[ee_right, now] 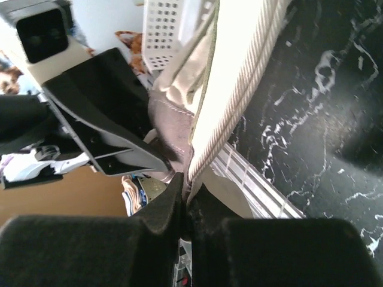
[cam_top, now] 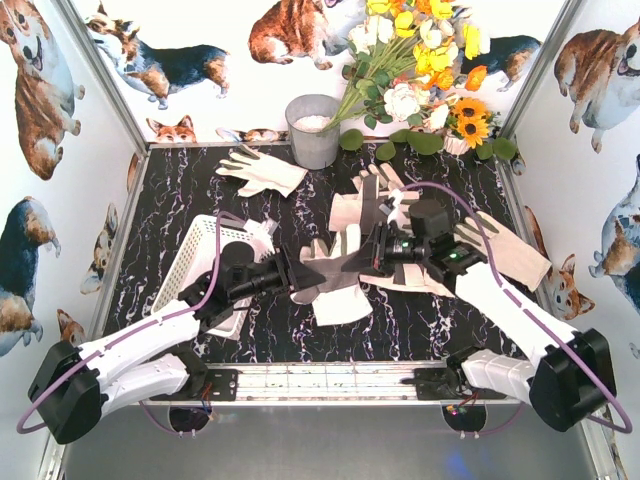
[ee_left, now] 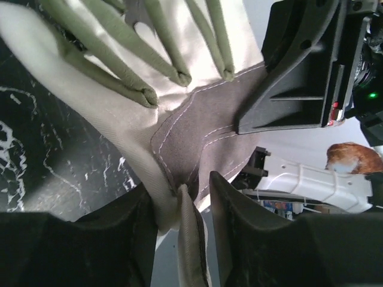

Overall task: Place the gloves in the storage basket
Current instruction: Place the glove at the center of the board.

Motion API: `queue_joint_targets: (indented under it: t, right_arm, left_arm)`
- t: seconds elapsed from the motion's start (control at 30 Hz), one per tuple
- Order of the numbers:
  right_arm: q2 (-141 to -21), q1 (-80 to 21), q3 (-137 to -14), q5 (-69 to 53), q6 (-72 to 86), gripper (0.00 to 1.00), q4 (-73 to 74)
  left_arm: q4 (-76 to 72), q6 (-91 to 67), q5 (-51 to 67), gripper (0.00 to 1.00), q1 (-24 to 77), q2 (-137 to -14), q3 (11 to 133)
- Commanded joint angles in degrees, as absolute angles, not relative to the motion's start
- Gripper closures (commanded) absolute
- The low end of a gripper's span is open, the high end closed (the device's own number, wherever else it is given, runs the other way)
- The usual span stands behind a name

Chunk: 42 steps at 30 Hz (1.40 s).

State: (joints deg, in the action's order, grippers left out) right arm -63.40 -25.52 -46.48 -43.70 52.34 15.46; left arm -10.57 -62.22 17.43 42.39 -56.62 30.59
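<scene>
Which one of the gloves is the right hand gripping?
The glove at the centre of the table: the right hand is shut on its edge. The other gloves lie ungripped, one beside the grey bucket.

The basket (cam_top: 205, 255) sits on the bench (cam_top: 400, 330) at nine o'clock. A bucket (cam_top: 313, 130) stands at twelve, with flowers (cam_top: 420, 60) to its right, at one. The rear glove (cam_top: 262, 172) lies at eleven, between basket and bucket. The middle glove (cam_top: 335, 285) is dead centre, a heap of gloves (cam_top: 375, 200) behind it, and the outer glove (cam_top: 520, 255) at three.
</scene>
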Motion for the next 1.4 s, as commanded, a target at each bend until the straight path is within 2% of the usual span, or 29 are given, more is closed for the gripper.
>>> queue_joint_targets:
  t: [0.0, 0.07, 0.2, 0.33, 0.43, 0.57, 0.8, 0.93, 1.2, 1.37]
  right_arm:
    - [-63.71, -27.33, -45.36, -39.16, 54.79, 1.0, 13.83]
    - [-66.51, -27.88, -44.74, -38.09, 55.1, 1.0, 14.33]
    - [-70.37, -29.78, -43.43, -34.69, 52.86, 1.0, 15.39]
    - [-74.44, -31.71, -40.89, -29.8, 50.96, 1.0, 14.95]
    - [-75.32, -32.31, -39.09, -26.52, 50.27, 1.0, 14.66]
    - [-75.51, -32.34, -37.99, -23.16, 49.13, 1.0, 15.24]
    - [-77.93, -32.34, -37.94, -21.36, 48.88, 1.0, 15.86]
    - [-78.09, -32.34, -37.43, -19.76, 49.88, 0.99, 15.44]
    - [-78.27, -32.48, -37.78, -17.5, 48.11, 0.8, 17.18]
    - [-76.23, -32.47, -39.46, -15.73, 44.4, 0.6, 22.7]
  left_arm:
    - [-10.37, -62.47, 19.36, 0.71, 42.14, -55.16, 28.99]
    - [-8.17, -61.92, 19.49, 0.7, 42.1, -55.31, 28.12]
    - [-7.62, -61.49, 20.19, 0.62, 42.12, -56.58, 25.59]
    - [2.64, -57.4, 14.56, 0.54, 42.19, -57.66, 25.75]
    - [3.66, -56.57, 12.45, 0.5, 42.52, -56.22, 25.43]
    - [3.08, -56.45, 10.64, 0.49, 42.62, -54.05, 24.29]
    - [-1.61, -59.24, 12.59, 0.48, 42.92, -57.74, 21.89]
    - [2.71, -57.98, 10.26, 0.48, 43.91, -60.43, 23.26]
    - [3.51, -59.08, 7.67, 0.53, 44.92, -63.38, 22.37]
    - [-3.77, -61.43, 7.61, 0.65, 44.97, -65.1, 21.21]
